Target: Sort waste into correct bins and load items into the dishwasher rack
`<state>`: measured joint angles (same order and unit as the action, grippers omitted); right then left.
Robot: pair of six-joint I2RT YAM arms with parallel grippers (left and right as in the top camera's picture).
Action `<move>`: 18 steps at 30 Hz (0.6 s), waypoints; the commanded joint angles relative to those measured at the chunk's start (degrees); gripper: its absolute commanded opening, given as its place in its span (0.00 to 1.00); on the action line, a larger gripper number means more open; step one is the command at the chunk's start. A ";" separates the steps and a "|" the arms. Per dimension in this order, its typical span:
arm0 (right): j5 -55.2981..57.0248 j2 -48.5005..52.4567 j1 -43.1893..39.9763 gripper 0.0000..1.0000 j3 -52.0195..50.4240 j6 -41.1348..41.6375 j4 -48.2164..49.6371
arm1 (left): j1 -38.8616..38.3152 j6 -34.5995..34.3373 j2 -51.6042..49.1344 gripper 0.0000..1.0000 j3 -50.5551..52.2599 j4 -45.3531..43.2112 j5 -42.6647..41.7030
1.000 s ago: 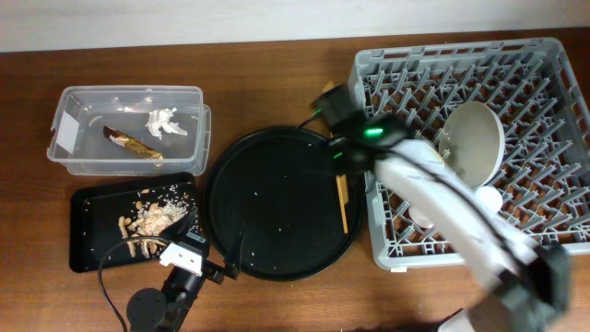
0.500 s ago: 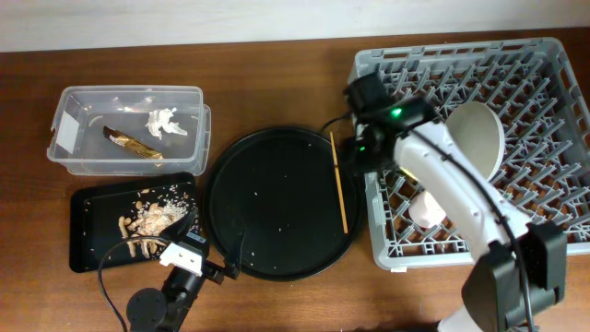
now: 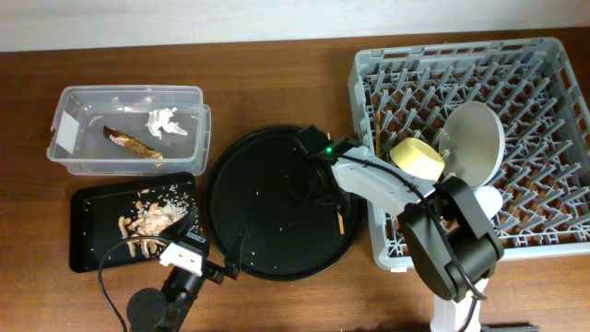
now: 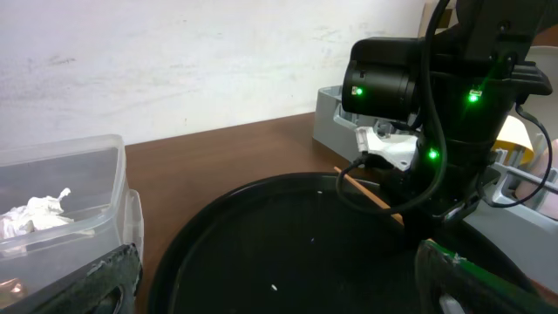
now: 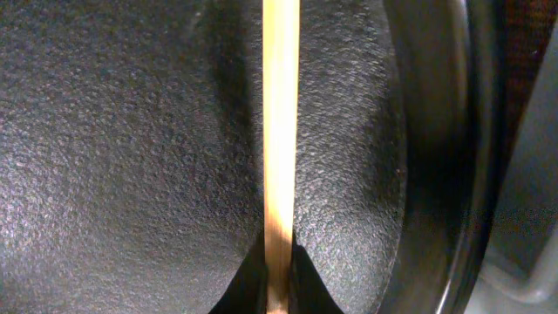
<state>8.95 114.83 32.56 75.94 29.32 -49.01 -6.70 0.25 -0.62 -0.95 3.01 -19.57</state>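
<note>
Jaws of the right gripper (image 5: 279,277) seem to be pinched on a chopstick (image 5: 281,105), though the close wrist view shows only dark tips meeting the wood from both sides. That chopstick lies on the right part of the round black tray (image 3: 249,217), near its rim and just beside the dishwasher rack (image 3: 461,48). A second chopstick (image 3: 375,129) rests among the pegs at the rack's left side. The yellow bowl (image 3: 417,159) sits tilted in the rack, touching the cream plate (image 3: 475,138), which stands on edge between the pegs.

The left gripper (image 4: 279,292) is held above the tray's left edge with its jaws wide apart and holding nothing.

On the tabletop (image 3: 277,83) to the left, the clear tub (image 3: 69,101) holds the white tissue (image 3: 164,122) and the wrapper strip (image 3: 134,143). In front of it, the shallow black tray (image 3: 88,254) holds the food scraps (image 3: 152,219).
</note>
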 commanded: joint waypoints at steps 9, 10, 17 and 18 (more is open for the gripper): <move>9.38 -26.05 -8.59 0.04 3.85 -10.03 -3.50 | -0.28 0.48 0.33 0.99 0.46 -0.09 -0.63; 9.53 -25.90 -11.08 0.04 3.80 -12.04 -3.50 | -0.28 0.48 0.33 0.99 0.46 -0.09 -0.61; -3.82 -15.69 -17.18 0.38 3.67 -20.48 -3.74 | -0.28 0.48 0.33 0.99 0.46 -0.09 -0.61; -5.16 -16.48 -17.20 0.39 4.35 -19.87 -4.57 | -0.28 0.48 0.33 0.99 0.46 -0.09 -0.63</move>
<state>8.88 99.83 15.31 79.48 11.60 -52.66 -6.70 0.25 -0.62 -0.95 3.01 -19.57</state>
